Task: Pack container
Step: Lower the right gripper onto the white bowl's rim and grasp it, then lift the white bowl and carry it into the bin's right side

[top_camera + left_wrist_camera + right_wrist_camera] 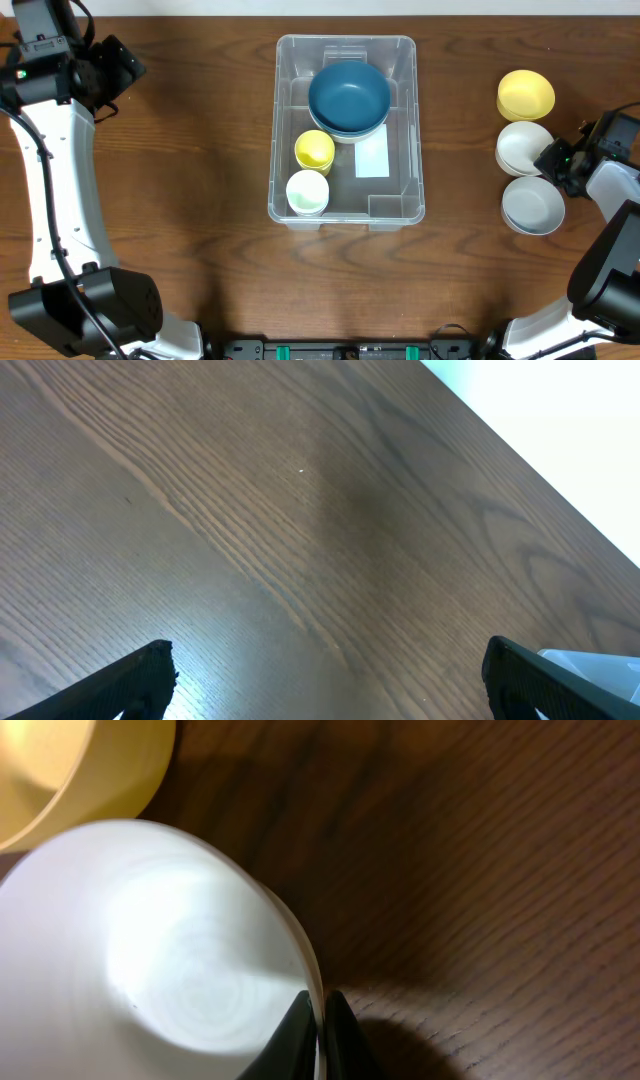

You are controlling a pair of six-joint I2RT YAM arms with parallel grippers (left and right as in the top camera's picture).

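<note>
One white bowl (150,950) pinched at rim by right gripper (321,1020), seemingly tight, left gripper (328,660) spread wide

Spanning almost the whole overhead view as a dark brown wood-grain table (180,120), with grain running side to side. Catching soft, diffuse light, glaring faintly in the left wrist view. Ending at the far edge against a pale, featureless strip (200,6).
</note>
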